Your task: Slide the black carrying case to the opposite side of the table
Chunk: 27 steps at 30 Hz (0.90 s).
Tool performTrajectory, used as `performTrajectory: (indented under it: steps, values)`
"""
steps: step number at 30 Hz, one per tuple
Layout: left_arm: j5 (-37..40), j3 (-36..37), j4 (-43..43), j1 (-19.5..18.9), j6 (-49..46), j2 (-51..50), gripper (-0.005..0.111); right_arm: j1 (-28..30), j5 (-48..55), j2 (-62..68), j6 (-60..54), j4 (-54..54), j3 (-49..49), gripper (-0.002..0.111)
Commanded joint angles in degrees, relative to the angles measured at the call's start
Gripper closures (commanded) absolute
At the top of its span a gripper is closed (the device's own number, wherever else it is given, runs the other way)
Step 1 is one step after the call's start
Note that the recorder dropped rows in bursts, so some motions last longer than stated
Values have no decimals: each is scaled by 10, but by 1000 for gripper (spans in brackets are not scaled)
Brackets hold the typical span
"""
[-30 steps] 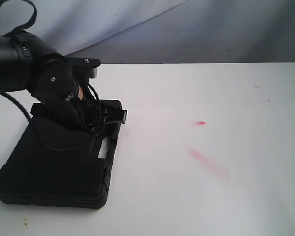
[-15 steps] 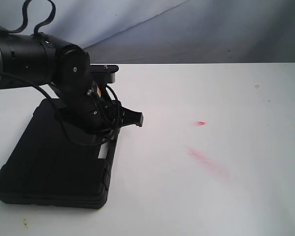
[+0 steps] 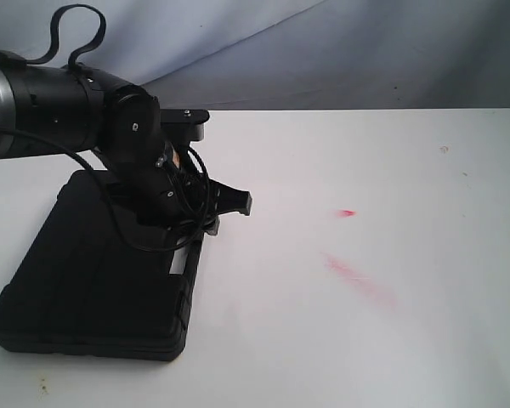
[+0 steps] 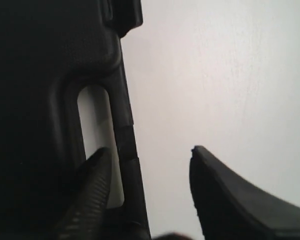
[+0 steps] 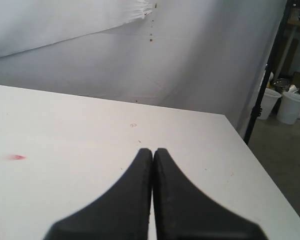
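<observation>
Left gripper (image 4: pixel 149 150) spread astride black case (image 3: pixel 93 272) handle (image 4: pixel 125 125); right gripper (image 5: pixel 152 150) — closed.

There are one black carrying case (image 3: pixel 85 293), one table (image 3: pixel 408 348) and two pink-red smears (image 3: pixel 357 276).

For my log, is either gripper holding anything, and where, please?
Nothing: the left gripper stands open astride the case handle; the right gripper is shut and empty.
</observation>
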<state>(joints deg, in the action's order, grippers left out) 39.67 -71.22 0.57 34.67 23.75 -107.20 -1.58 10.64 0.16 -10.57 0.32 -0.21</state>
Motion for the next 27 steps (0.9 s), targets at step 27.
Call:
performTrajectory:
  steps: [27]
  values:
    - [92, -88, 71, 14, 122, -131, 65, 3, -1, -2, 1, 4, 2, 108]
